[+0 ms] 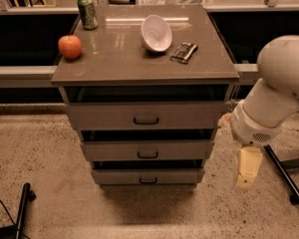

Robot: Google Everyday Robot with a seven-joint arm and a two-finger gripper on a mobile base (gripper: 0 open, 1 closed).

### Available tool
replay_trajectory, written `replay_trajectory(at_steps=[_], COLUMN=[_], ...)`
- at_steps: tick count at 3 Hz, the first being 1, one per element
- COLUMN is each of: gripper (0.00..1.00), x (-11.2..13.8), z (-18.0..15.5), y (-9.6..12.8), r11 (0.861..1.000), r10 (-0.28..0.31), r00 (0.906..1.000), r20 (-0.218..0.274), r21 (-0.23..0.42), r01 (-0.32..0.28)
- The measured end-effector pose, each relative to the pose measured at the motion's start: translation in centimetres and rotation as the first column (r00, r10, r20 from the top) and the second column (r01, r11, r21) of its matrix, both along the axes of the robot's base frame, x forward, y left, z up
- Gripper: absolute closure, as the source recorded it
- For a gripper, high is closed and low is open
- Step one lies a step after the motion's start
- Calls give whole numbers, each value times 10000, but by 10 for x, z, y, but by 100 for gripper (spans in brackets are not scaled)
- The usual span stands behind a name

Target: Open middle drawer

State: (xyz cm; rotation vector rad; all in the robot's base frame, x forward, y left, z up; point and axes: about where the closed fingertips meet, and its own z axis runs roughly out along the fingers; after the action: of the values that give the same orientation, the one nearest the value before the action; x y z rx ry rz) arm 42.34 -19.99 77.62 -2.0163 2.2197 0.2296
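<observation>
Perhaps head-high, angled down; tool [249,169] right

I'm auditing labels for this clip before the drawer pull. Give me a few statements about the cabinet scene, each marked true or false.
1. The apple sits near the left edge of the cabinet top. True.
2. The gripper is on the handle of the middle drawer. False: it hangs to the right of the cabinet, apart from the drawer.
3. The green can lies on its side. False: it stands upright at the back left corner.
4. The white bowl is on the cabinet top. True.
</observation>
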Motion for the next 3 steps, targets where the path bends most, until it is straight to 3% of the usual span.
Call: replay_trajectory(at_steps=[1, 2, 3], gripper=[0, 0, 0], x=[-10, -11, -6], z=[-38, -40, -33], y=[7, 7, 30], r11=[9959, 9955, 9814], r10=[902, 945, 1760], r00=[9945, 9939, 9844], r20=[-530, -563, -21], r21=[-49, -47, 784], r01=[-905, -950, -1753])
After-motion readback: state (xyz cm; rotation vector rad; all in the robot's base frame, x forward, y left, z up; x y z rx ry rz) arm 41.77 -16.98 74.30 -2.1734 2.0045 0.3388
